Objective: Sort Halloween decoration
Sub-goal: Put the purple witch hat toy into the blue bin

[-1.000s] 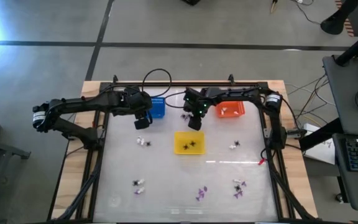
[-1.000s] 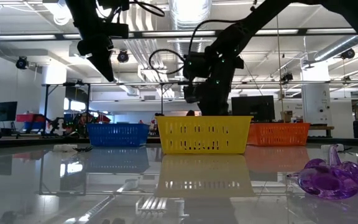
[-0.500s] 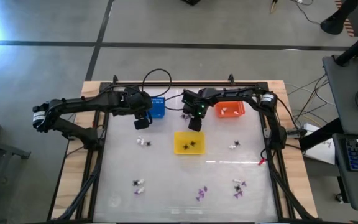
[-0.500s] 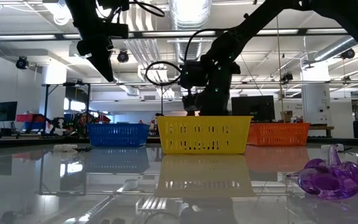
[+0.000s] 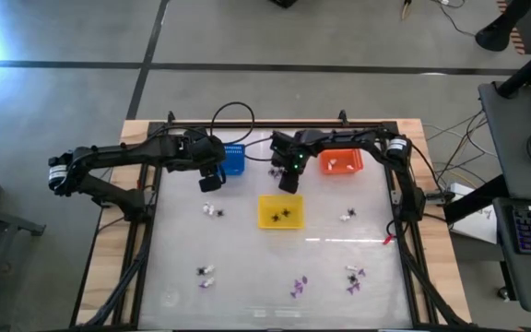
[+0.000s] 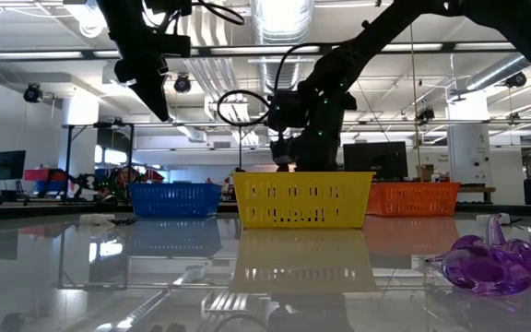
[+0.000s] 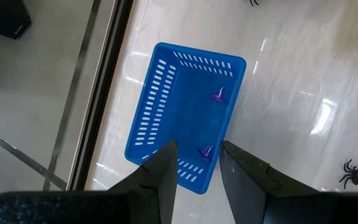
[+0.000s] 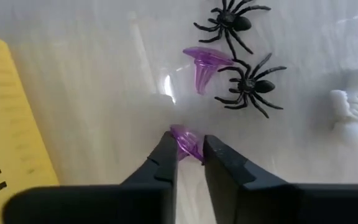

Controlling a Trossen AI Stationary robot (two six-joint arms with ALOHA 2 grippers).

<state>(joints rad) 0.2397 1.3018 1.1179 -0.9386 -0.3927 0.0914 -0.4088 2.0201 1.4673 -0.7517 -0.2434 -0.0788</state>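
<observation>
Pick-up step: right claw (image 8: 188,152) pinched on 1 purple trinket (image 8: 185,140) beyond yellow basket (image 5: 281,211); next, lift toward blue basket (image 7: 185,112), under idle, parted left claw (image 7: 194,168).

I am looking over all four views and I am finding no text, label, brand, number or sign that I can read on anything.
</observation>
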